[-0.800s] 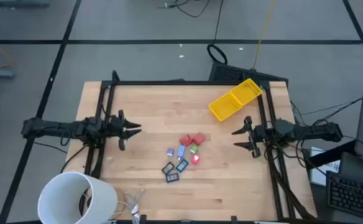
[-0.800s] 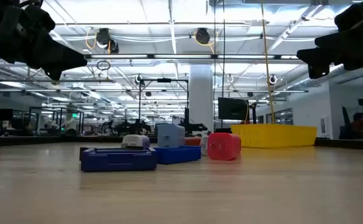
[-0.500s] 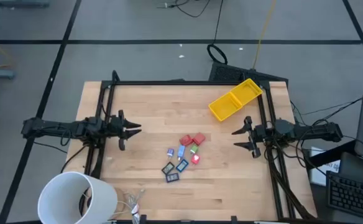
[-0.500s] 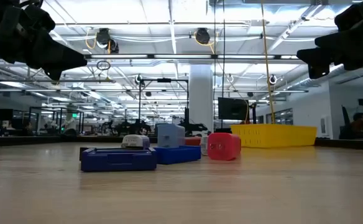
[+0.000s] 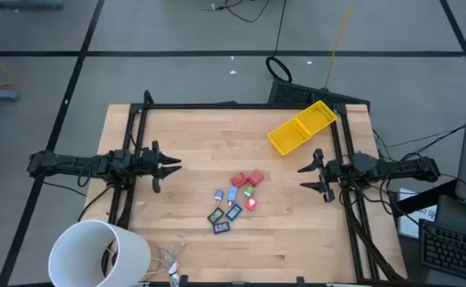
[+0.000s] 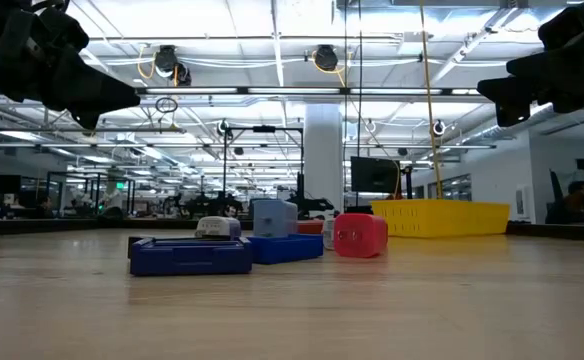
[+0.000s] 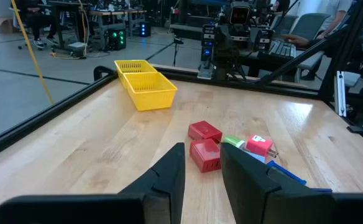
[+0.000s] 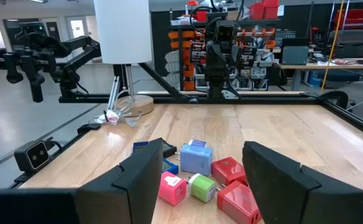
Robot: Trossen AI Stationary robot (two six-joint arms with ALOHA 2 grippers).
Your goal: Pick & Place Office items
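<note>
Left gripper (image 5: pixel 171 165): held level above the left edge of the light wooden table (image 5: pixel 185 231), fingers spread apart and empty, aimed across at the middle of the table. Right gripper (image 5: pixel 306 177): held level above the right edge, fingers likewise spread and empty, facing the left arm; both are well apart from the items. Office items, clustered slightly right of the table's centre, between the two grippers: two red plastic blocks (image 5: pixel 247 178) lying just beside each other at the far side of the cluster; a small green bit (image 5: pixel 248 191) and a bright pink-red bit (image 5: pixel 251 203) near them, toward the right arm; a pale blue block (image 5: pixel 233 194) and a smaller blue piece (image 5: pixel 219 194) in the middle; black-framed rectangles (image 5: pixel 220 221) with blue faces at the near side. In the low view a flat blue case (image 6: pixel 190 255) is seen foremost, with a red block behind it. Long yellow plastic bin (image 5: pixel 301 127): set at an angle at the far right corner of the table, divided into two compartments, nothing seen inside from above. Big white cylinder (image 5: pixel 99 253): standing at the near left corner, open end seen from above.
</note>
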